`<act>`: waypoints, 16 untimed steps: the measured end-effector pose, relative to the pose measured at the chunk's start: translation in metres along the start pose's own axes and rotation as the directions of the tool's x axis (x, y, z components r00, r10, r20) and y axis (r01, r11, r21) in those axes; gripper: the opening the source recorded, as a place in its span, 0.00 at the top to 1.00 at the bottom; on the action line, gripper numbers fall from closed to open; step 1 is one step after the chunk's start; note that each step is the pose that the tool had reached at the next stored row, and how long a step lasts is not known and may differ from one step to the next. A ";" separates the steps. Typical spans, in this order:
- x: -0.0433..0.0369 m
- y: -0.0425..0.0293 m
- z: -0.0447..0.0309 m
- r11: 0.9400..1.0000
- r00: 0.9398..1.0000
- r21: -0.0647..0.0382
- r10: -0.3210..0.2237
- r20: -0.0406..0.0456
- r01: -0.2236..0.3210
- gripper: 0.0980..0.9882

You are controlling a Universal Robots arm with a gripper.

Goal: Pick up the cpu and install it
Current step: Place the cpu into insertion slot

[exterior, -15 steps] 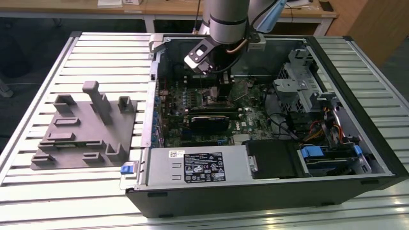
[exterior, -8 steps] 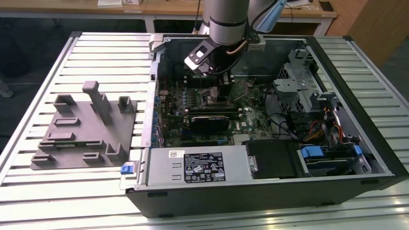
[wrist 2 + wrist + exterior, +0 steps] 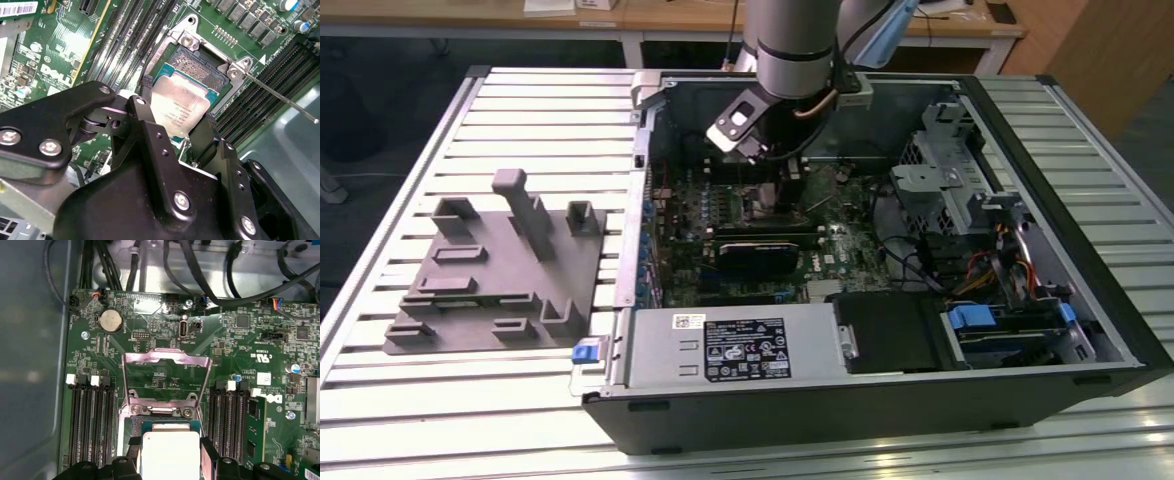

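The cpu [image 3: 181, 109], a flat square chip with a silver-grey top, sits between my gripper's [image 3: 177, 106] two black fingers [image 3: 146, 87], low over the open metal-framed socket [image 3: 197, 62] on the green motherboard. The gripper is shut on the chip's two opposite edges. In the first wrist view the cpu [image 3: 170, 454] lies just below the raised load plate [image 3: 167, 365], with a finger [image 3: 134, 446] at each side. Whether the chip rests in the socket or hovers just above it I cannot tell. In the exterior view the gripper [image 3: 787, 190] reaches down into the open computer case [image 3: 1067, 330].
A thin socket lever [image 3: 280, 97] sticks out beside the socket. Memory slots [image 3: 90, 425] flank it on both sides. A black module [image 3: 754, 252] lies nearer the power supply [image 3: 734, 345]. Cables [image 3: 200, 275] and drive cages [image 3: 947, 170] crowd the case. A grey plastic fixture [image 3: 494, 270] stands on the slatted table.
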State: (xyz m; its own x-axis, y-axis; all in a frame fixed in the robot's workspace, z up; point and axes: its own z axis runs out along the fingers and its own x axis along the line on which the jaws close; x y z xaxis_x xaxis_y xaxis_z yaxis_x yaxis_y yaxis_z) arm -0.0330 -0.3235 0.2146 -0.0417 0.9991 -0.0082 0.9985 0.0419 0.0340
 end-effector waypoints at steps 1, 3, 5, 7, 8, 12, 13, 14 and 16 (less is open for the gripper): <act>0.0000 -0.0001 0.0009 1.000 1.000 0.000 -0.001 0.000 0.001 0.50; 0.0001 -0.0006 0.0022 1.000 1.000 0.000 0.000 0.002 0.000 0.50; 0.0003 -0.0012 0.0030 1.000 1.000 0.000 0.015 0.003 -0.015 0.50; 0.0012 -0.0023 0.0035 1.000 1.000 0.000 0.025 0.003 -0.025 0.50; 0.0020 -0.0029 0.0038 1.000 1.000 0.000 0.029 0.003 -0.029 0.50; 0.0043 -0.0038 0.0054 0.999 0.999 0.000 0.037 0.003 -0.037 0.50; 0.0043 -0.0039 0.0062 0.999 0.999 0.000 0.040 0.003 -0.040 0.50; 0.0044 -0.0040 0.0070 0.999 0.999 0.000 0.044 0.004 -0.044 0.50; 0.0045 -0.0046 0.0084 0.999 0.999 0.000 0.051 0.004 -0.051 0.50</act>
State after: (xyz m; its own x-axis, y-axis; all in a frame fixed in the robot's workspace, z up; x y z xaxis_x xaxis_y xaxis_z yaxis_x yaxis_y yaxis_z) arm -0.0375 -0.3192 0.2061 0.0098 0.9999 -0.0103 0.9994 -0.0094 0.0339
